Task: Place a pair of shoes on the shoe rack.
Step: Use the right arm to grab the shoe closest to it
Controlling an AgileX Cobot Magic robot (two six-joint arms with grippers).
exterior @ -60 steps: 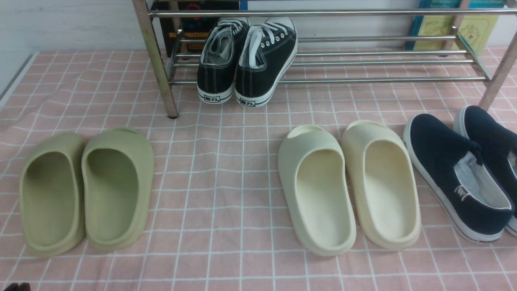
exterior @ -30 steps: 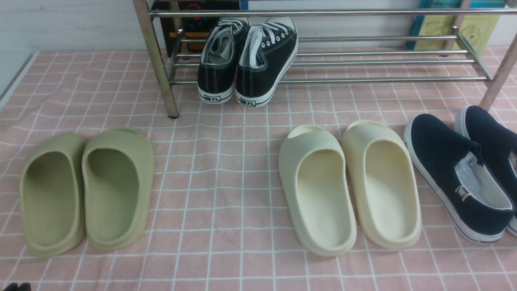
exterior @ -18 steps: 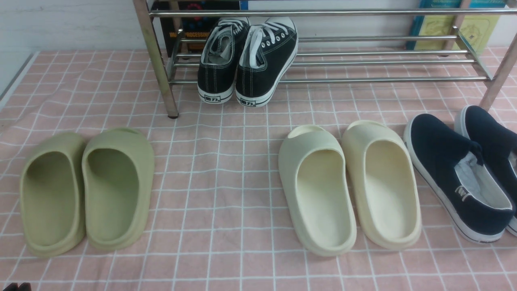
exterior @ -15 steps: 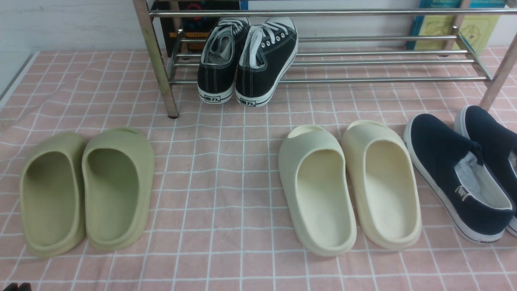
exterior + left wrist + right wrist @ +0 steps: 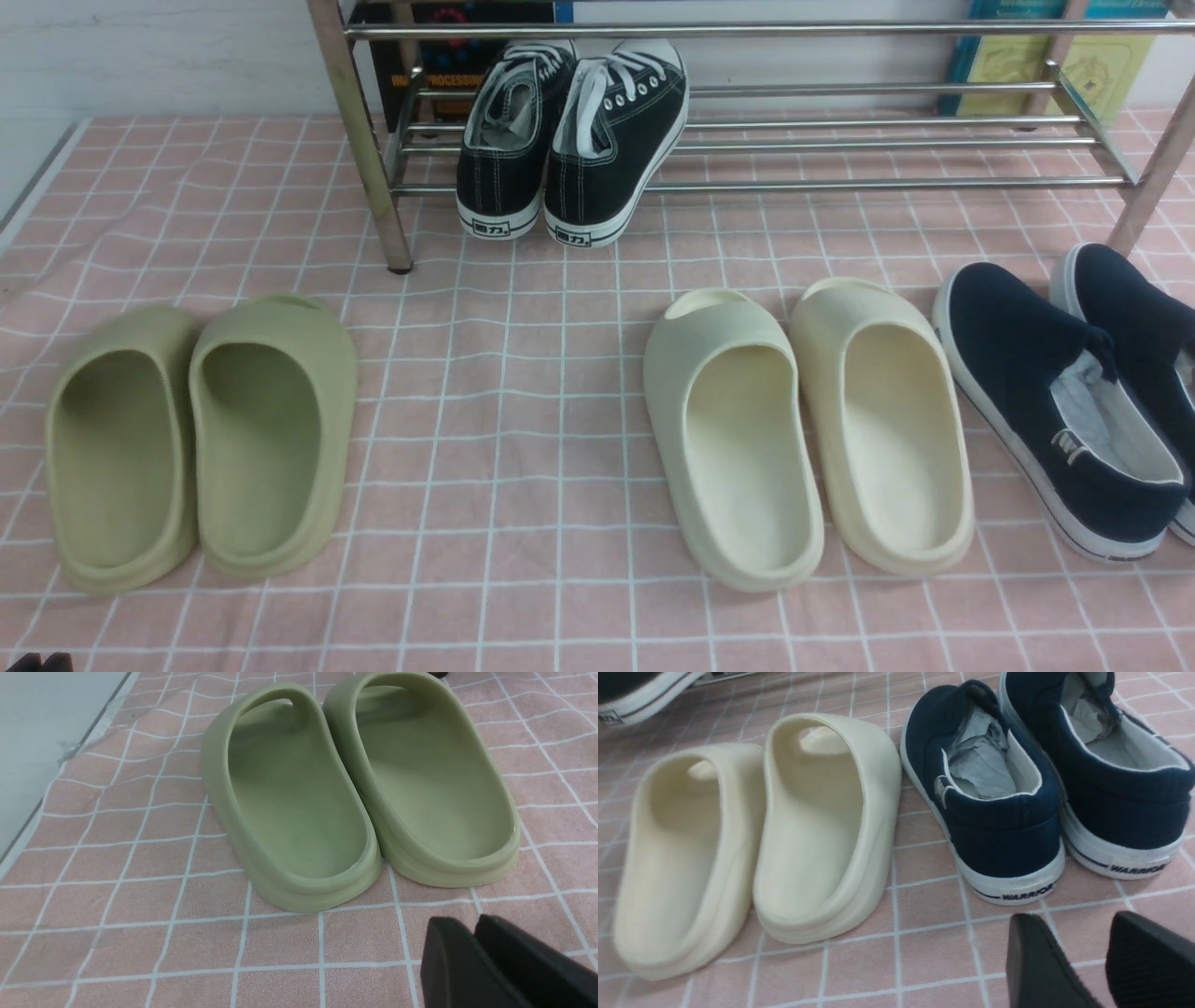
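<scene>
We judge that the pick-up is the step in hand: both navy shoes [image 5: 1027, 373] sit on the cloth [image 5: 485, 523], off the rack [image 5: 887, 184], at the robot's right beside the cream slides [image 5: 728, 439]; the next move calls for the right gripper [image 5: 1083, 947] to reach forward over the heels and take hold of one shoe or both

We see its jaws parted with nothing between them, while the left gripper [image 5: 472, 952] has its fingers nearly together, holding nothing, near the green slides [image 5: 303, 793]

Our front view cuts off the outer shoe and misses the right gripper; the right wrist view shows both heels, their lettering and the paper stuffing [image 5: 980, 756], yet only the front view shows the rack's long free stretch beside the sneakers [image 5: 569, 140]
</scene>
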